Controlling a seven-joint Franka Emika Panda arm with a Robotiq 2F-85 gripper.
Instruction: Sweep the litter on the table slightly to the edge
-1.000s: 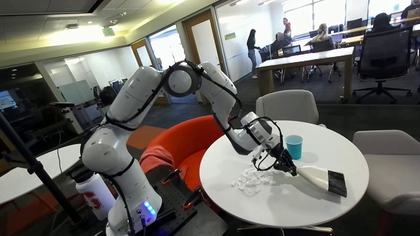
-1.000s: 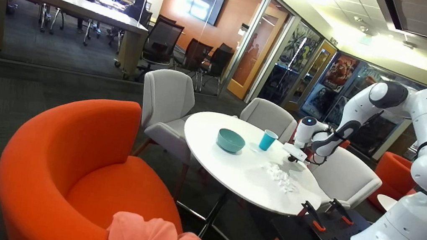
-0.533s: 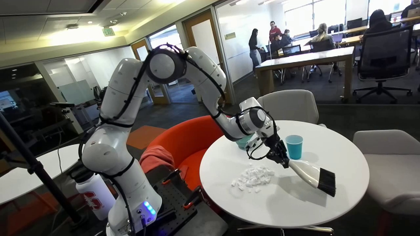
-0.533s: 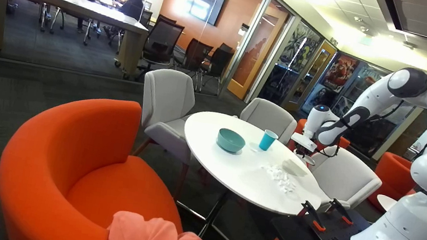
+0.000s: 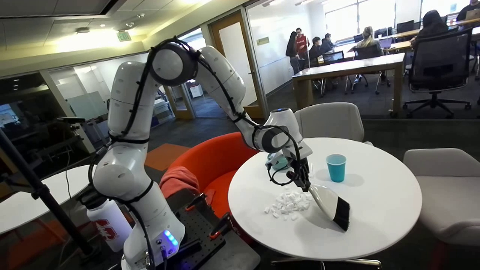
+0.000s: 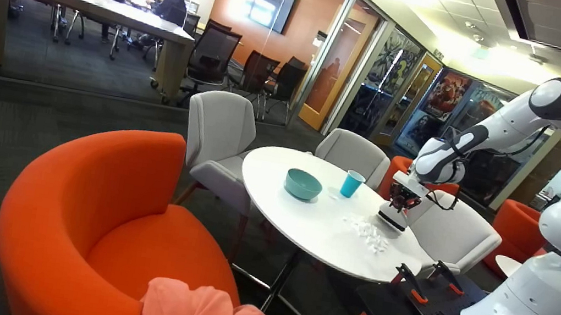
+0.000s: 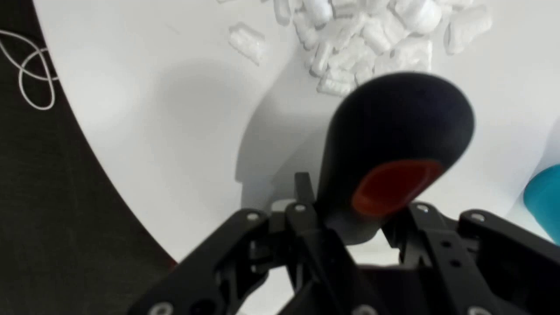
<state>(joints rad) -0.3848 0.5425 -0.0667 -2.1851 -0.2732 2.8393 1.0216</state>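
The litter, a loose heap of white bits (image 5: 290, 203), lies on the white round table (image 5: 378, 183). It shows in an exterior view as a pale patch (image 6: 370, 234), and its near part (image 7: 363, 48) fills the top of the wrist view. My gripper (image 5: 304, 184) is shut on the brush (image 5: 325, 198), whose pale body slants down to black bristles beside the heap. Whether the bristles touch the tabletop I cannot tell. From the wrist, the dark handle end with a red spot (image 7: 396, 113) rises between the fingers, covering part of the view; the bristles are hidden there.
A blue cup (image 5: 336, 168) stands beyond the brush. The green bowl (image 6: 303, 184) sits farther over on the table, partly hidden behind the gripper in an exterior view. Grey chairs (image 6: 353, 154) and an orange seat (image 6: 97, 230) surround the table. The table's rim (image 7: 103, 164) curves through the wrist view.
The gripper has drawn back toward the robot's base with the brush, and now points more steeply down. The bristles have come closer to the litter, which looks unmoved.
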